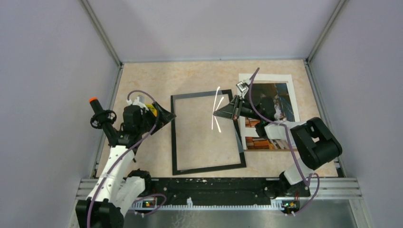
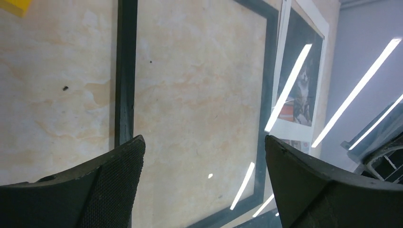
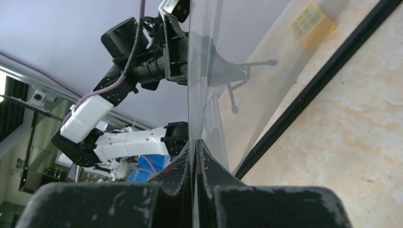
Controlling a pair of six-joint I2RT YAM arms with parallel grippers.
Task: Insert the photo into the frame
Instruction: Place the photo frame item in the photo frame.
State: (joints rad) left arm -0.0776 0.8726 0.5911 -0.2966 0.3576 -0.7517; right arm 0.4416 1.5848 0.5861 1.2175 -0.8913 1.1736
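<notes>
From above, the right arm (image 1: 280,130) blocks the lower middle of the photo (image 1: 281,102) at right and part of the right bar of the frame (image 1: 174,137). The print's subject is mostly hidden by the arm.

From the left wrist, the frame (image 2: 126,71) is cut by the top edge, and its lower left slips behind the left gripper (image 2: 204,137). Glare streaks cross the photo (image 2: 299,90). A yellow object (image 2: 14,5) is clipped at the upper left corner.

From the right wrist, the clear pane (image 3: 228,71) leaves the top edge. Its lower edge is buried between the pinched fingers of the right gripper (image 3: 195,161).

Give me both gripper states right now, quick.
left gripper: open, holding nothing.
right gripper: closed, fingers pinching the edge of a clear sheet.
</notes>
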